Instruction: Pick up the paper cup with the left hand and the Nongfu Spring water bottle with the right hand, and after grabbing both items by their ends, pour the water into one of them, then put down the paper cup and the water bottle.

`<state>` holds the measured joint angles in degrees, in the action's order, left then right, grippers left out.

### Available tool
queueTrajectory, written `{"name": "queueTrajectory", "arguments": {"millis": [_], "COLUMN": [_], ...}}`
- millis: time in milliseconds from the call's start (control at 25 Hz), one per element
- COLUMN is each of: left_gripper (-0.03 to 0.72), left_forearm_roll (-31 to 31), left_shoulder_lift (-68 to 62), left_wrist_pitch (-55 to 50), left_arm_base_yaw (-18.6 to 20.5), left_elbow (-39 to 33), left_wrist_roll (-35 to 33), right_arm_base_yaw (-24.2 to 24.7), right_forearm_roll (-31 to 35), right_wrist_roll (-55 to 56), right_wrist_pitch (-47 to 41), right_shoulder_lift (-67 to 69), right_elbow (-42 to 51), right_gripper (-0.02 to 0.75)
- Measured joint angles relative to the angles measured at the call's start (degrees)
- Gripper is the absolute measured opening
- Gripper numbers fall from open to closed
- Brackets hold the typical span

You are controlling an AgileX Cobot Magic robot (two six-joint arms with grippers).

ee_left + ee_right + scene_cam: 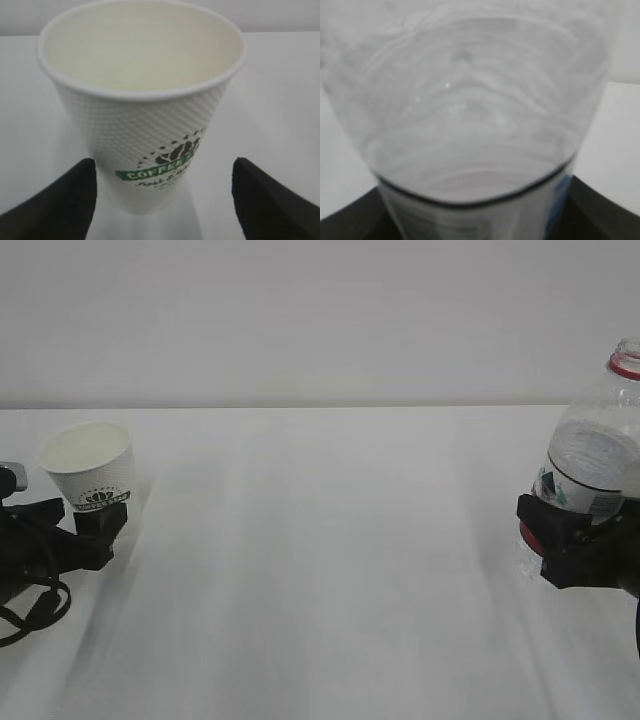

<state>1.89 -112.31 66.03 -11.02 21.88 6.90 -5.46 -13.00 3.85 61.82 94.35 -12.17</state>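
The white paper cup (90,470) with a green logo stands on the table at the far left, its mouth open toward the camera. My left gripper (100,525) is open around its lower part. In the left wrist view the cup (145,115) sits between the jaws of this gripper (163,160), close by the left finger (65,200), with a clear gap to the right one. At the far right, my right gripper (560,535) is shut on the uncapped water bottle (595,455) at its label. The bottle (470,100) fills the right wrist view between the jaws of the right gripper (472,200). I cannot make out the water.
The white table (320,570) stretches between the two arms, with a plain pale wall behind it. Black cables of the left arm (25,605) loop at the left edge.
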Motion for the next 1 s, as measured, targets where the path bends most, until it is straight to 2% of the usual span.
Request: {"name": "queueTrajectory", "arguments": {"millis": [560, 800, 1000], "left_gripper": [0.624, 0.55, 0.526], "left_forearm_roll": [0.0, 0.34, 0.34], "left_shoulder_lift": [-4.07, -4.07, -4.07], "left_wrist_pitch": [0.0, 0.0, 0.0], "left_arm_base_yaw": [0.0, 0.0, 0.0], "left_elbow": [3.55, 3.58, 3.58], "left_wrist_roll": [0.12, 0.12, 0.12], "right_arm_base_yaw": [0.0, 0.0, 0.0], "right_forearm_roll": [0.0, 0.0, 0.0], "right_wrist_roll": [0.0, 0.0, 0.0], "right_wrist_pitch": [0.0, 0.0, 0.0], "right_shoulder_lift": [0.0, 0.0, 0.0], "right_elbow": [0.0, 0.0, 0.0], "right_gripper": [0.503, 0.503, 0.503]}}
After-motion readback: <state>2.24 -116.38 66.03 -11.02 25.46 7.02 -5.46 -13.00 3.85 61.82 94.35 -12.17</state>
